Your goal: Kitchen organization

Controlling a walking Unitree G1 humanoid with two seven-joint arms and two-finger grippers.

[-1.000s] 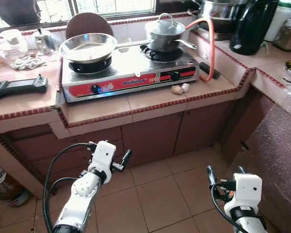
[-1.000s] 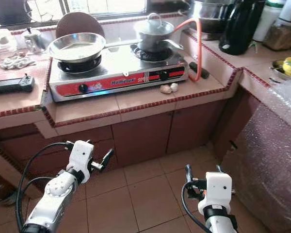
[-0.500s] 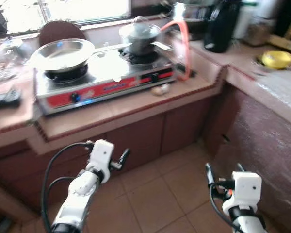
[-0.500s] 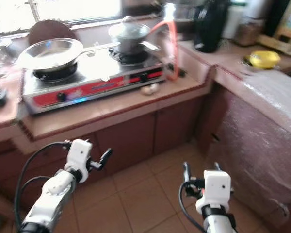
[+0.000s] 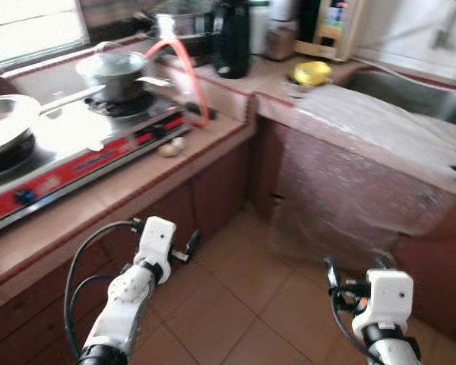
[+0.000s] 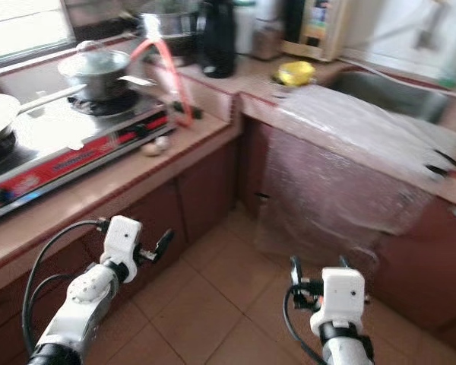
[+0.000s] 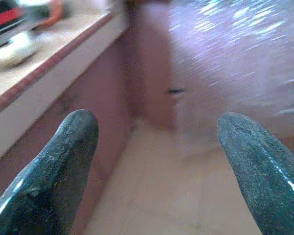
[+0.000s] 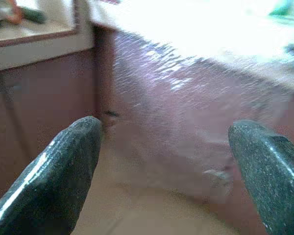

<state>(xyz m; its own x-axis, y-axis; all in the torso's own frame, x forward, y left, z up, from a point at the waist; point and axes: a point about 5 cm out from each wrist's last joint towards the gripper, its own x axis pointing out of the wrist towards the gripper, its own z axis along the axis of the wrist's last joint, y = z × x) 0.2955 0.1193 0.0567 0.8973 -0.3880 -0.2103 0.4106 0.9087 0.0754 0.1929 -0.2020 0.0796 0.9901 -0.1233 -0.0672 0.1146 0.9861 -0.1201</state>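
Counters run round the corner ahead of us, and both arms hang low over the tiled floor (image 5: pixel 235 304). Our left gripper (image 7: pixel 154 161) and right gripper (image 8: pixel 161 166) are spread wide and carry nothing. The gas stove (image 5: pixel 76 144) with its lidded pot (image 5: pixel 114 68) lies to our left, the yellow bowl (image 5: pixel 312 73) beside the sink (image 5: pixel 410 87) to our right. We judge it best to steady our view before reaching.

Silver arms, white wrist housings, looping black cables, long black fingers (image 7: pixel 54 171).
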